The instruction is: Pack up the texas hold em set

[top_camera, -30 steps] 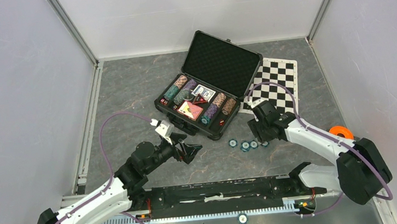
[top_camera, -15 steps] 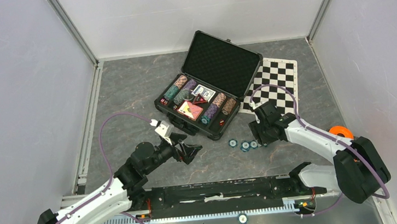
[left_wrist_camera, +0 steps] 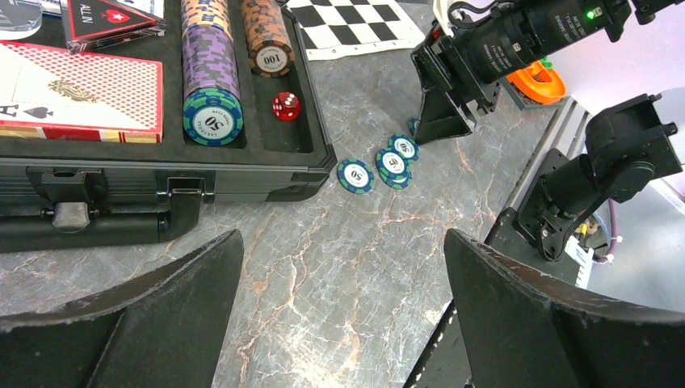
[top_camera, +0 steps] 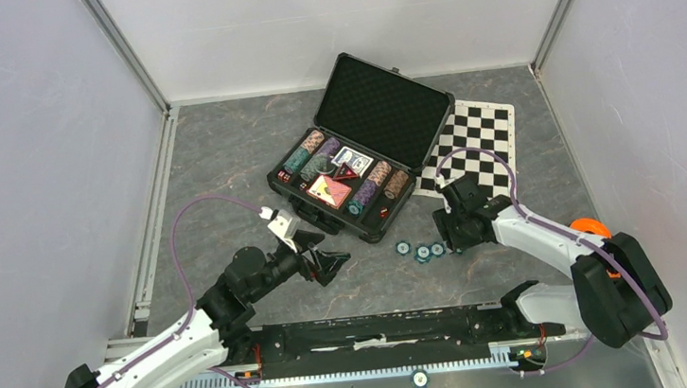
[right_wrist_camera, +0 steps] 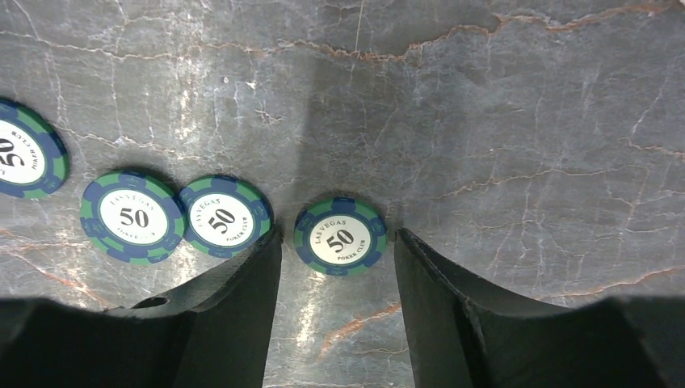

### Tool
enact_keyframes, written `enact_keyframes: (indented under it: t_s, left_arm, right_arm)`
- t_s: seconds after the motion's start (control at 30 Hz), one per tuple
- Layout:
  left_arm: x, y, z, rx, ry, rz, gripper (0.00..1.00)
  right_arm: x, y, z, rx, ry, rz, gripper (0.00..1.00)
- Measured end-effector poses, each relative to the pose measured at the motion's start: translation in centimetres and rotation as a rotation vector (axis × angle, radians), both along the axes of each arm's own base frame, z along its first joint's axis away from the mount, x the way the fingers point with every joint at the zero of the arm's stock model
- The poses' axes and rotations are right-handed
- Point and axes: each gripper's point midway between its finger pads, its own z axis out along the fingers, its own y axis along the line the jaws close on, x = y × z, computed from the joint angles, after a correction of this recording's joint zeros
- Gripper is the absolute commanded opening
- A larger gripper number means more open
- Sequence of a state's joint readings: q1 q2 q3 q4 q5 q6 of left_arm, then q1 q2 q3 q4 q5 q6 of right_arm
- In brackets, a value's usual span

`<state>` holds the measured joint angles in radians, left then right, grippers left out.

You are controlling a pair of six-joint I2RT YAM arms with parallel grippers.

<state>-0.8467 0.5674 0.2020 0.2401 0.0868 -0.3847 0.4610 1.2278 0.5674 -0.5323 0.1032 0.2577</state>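
near the case (top_camera: 381, 107) — right fingers (right_wrist_camera: 234, 307) apart around one teal chip (right_wrist_camera: 340, 236), neighbour chips (right_wrist_camera: 224, 217) close; left fingers (left_wrist_camera: 145, 323) wide

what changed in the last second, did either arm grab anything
The right claw edged slightly to the right above the table and now straddles one chip, small gaps on both sides, so nothing is grabbed yet. Nothing was let go. The left claw stayed wide open and in place, and two other loose chips shifted slightly left, but the open case did not move.
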Motion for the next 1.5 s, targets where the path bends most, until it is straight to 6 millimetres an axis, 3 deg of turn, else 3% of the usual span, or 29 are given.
enact_keyframes:
  t_s: [0.93,1.5]
  left_arm:
    - [-0.2,0.1,0.6,-0.017,-0.014,-0.006,1.0]
    - [-0.2,-0.4,-1.4,0.034,0.034,-0.02,1.0]
  right_arm:
    - [0.1,-0.2,0.0,0.019,0.036,-0.051,0.44]
    - [-0.2,0.3,1.1,0.045,0.026,-0.007,0.41]
